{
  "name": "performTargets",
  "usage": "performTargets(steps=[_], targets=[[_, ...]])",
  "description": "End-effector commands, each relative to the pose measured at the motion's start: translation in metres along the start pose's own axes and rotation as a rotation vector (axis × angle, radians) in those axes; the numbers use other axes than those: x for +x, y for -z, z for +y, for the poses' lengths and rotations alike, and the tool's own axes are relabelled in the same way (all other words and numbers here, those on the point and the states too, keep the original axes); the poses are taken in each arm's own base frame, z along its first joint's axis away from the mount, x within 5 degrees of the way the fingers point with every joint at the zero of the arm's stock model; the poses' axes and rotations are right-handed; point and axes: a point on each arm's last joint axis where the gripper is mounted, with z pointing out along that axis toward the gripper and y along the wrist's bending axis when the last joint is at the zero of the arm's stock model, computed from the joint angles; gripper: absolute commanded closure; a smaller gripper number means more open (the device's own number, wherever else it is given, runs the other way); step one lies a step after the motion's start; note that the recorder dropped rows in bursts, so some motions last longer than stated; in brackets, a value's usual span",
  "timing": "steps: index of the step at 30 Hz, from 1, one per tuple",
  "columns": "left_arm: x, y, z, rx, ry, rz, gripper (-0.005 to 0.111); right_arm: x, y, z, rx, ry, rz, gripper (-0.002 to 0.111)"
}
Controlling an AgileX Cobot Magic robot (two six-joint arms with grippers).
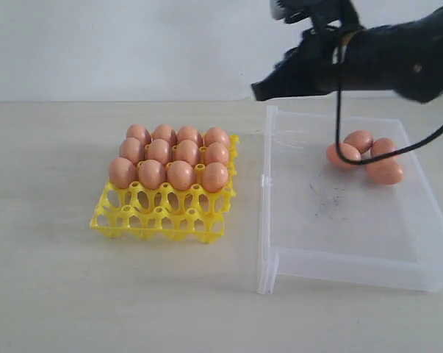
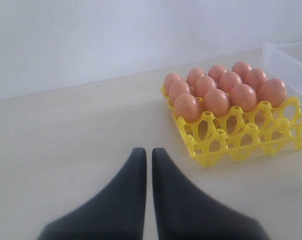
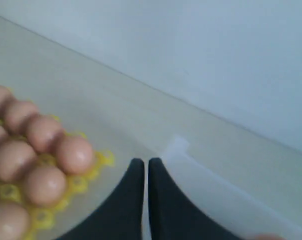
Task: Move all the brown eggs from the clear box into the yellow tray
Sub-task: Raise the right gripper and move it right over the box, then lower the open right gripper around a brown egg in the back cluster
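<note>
The yellow tray [image 1: 159, 217] sits left of the clear box [image 1: 269, 220]. Several brown eggs [image 1: 170, 158] fill its three far rows, and the near row of cups is bare. Several more brown eggs [image 1: 364, 156] lie together at the far right of the box floor. My right gripper [image 1: 256, 92] hangs shut and empty above the box's far left corner. In the right wrist view its tips [image 3: 145, 162] sit between the tray [image 3: 103, 159] and the box wall [image 3: 216, 190]. My left gripper [image 2: 148, 151] is shut and empty over bare table, short of the tray [image 2: 226, 145].
The pale tabletop [image 1: 52, 279] runs around tray and box up to a white wall [image 1: 133, 44] behind. A black cable [image 1: 339, 110] from the right arm hangs over the eggs in the box. The box floor carries dark smudges [image 1: 325, 198].
</note>
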Motion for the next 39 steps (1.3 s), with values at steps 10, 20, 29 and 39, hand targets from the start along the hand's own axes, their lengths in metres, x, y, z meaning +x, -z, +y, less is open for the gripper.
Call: performTargets(steps=[10,20,29,39], targets=[[0.001,0.000,0.000,0.005,-0.003,-0.002,0.103,0.043,-0.003,-0.086,-0.078,0.077,0.666,0.108],[0.001,0.000,0.000,0.005,-0.003,-0.002,0.103,0.049,-0.057,-0.100,-0.058,0.097,0.659,0.090],[0.001,0.000,0.000,0.005,-0.003,-0.002,0.103,0.063,-0.095,-0.105,-0.029,0.014,0.677,0.045],[0.001,0.000,0.000,0.005,-0.003,-0.002,0.103,0.075,-0.108,-0.105,-0.040,0.068,0.662,0.045]])
